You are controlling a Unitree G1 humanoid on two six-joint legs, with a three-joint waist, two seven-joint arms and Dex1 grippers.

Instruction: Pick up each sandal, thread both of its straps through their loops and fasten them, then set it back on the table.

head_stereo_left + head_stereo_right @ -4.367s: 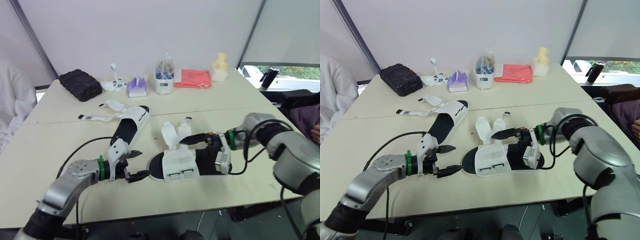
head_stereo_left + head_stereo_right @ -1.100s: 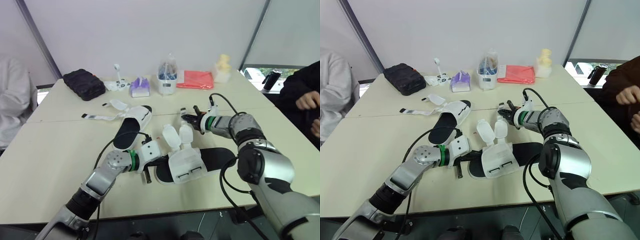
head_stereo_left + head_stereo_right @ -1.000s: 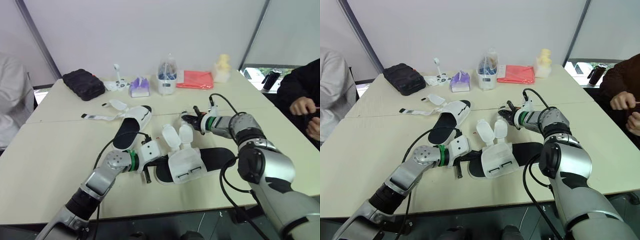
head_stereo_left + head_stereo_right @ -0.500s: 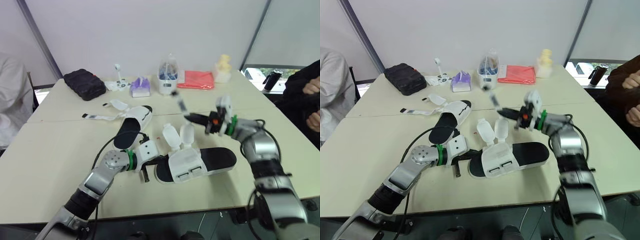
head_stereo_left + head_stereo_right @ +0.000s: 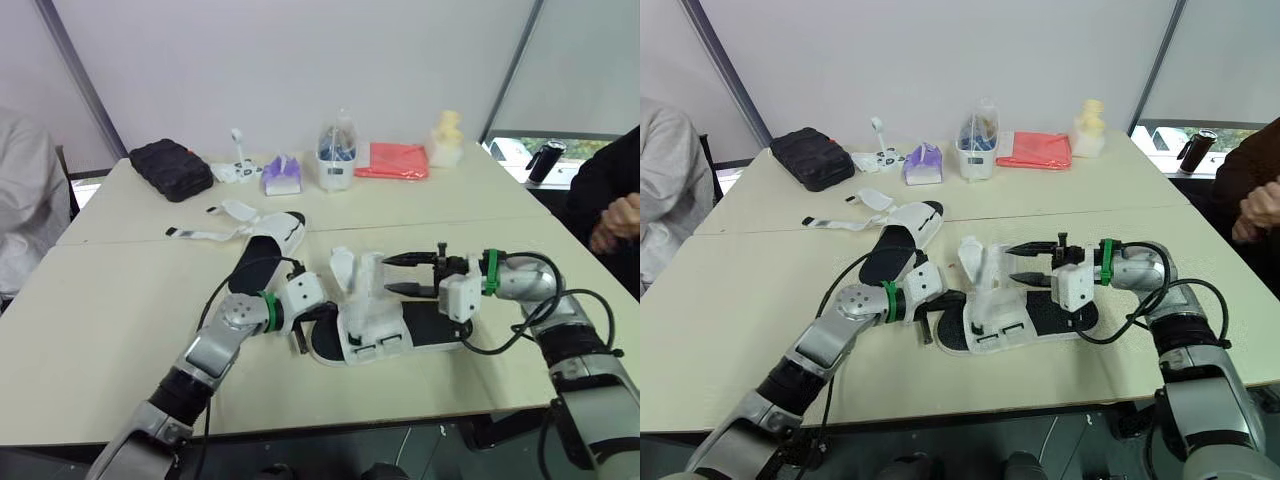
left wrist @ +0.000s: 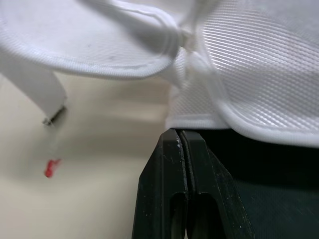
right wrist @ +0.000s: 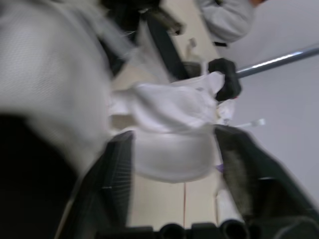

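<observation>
Left fingers [image 6: 159, 199] closed against sandal [image 5: 372, 322] edge; right fingers [image 5: 405, 259] spread astride strap [image 5: 370, 272].

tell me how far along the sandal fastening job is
Done: nothing; neither sandal looks fastened. In hand: the near sandal lies on the table, its straps standing up loose, the right gripper open around one and the left gripper shut at the sole's other end. Left: thread and fasten both, then the far sandal, whose straps lie splayed out.

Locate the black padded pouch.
In the left eye view, the black padded pouch lies far left on the cream table, beside a small white gadget.
</observation>
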